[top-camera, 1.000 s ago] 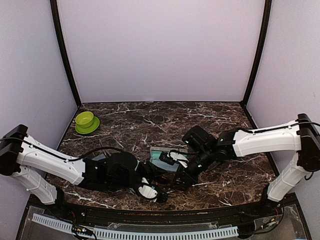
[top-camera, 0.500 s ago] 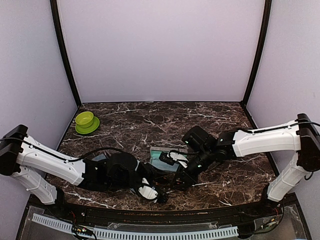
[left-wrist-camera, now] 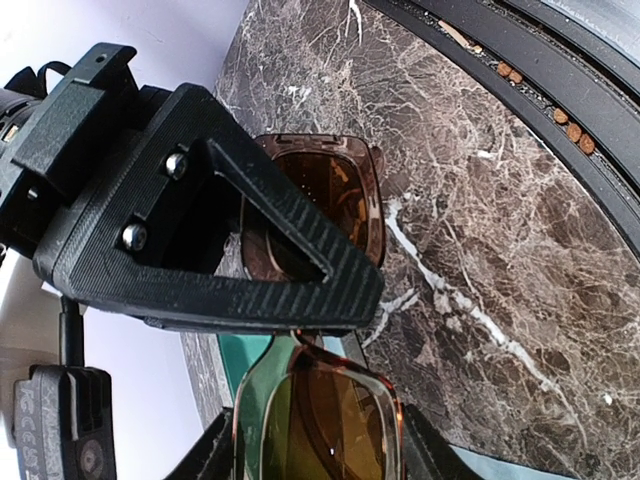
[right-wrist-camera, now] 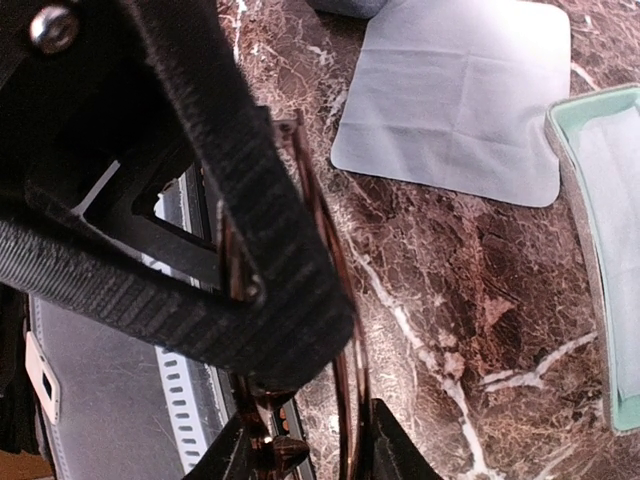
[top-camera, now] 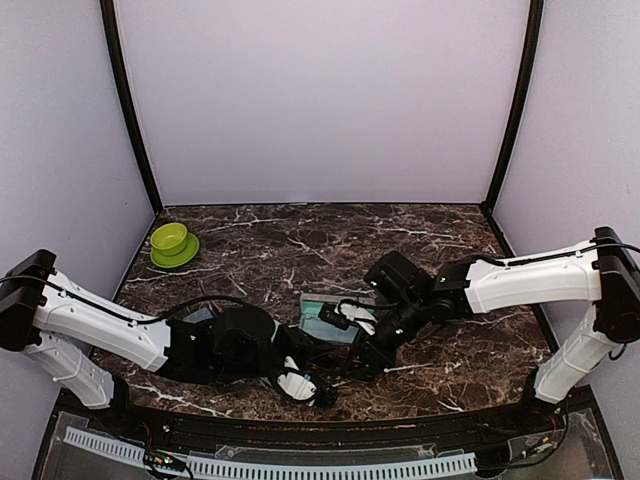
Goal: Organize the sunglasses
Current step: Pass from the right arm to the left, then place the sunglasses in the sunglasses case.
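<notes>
The sunglasses (left-wrist-camera: pixel 327 425), brown-tinted lenses in a thick translucent brown frame, sit between the 2 grippers close to the near edge of the table (top-camera: pixel 450 225), about midway along it. The pictures do not show whether they rest on the marble or hang just above it. In the left wrist view, 1 black finger (left-wrist-camera: pixel 260 270) of the left gripper (top-camera: pixel 318 390) crosses the glasses near the bridge, with 1 lens showing beyond it and the other lying in the gap between the jaws. Whether the jaws press on that lens I cannot tell. The right gripper (top-camera: pixel 362 358) meets the glasses from the other side. Its wrist view shows the frame edge-on, running along a finger (right-wrist-camera: pixel 250 250) and touching it, but I cannot tell whether it is clamped. Just behind both grippers, toward the middle of the table, lies an open grey case (top-camera: pixel 325 318) with teal lining. A pale square cloth (right-wrist-camera: pixel 455 100) lies flat beside it. A green bowl (top-camera: pixel 172 243) stands near the far left corner.
</notes>
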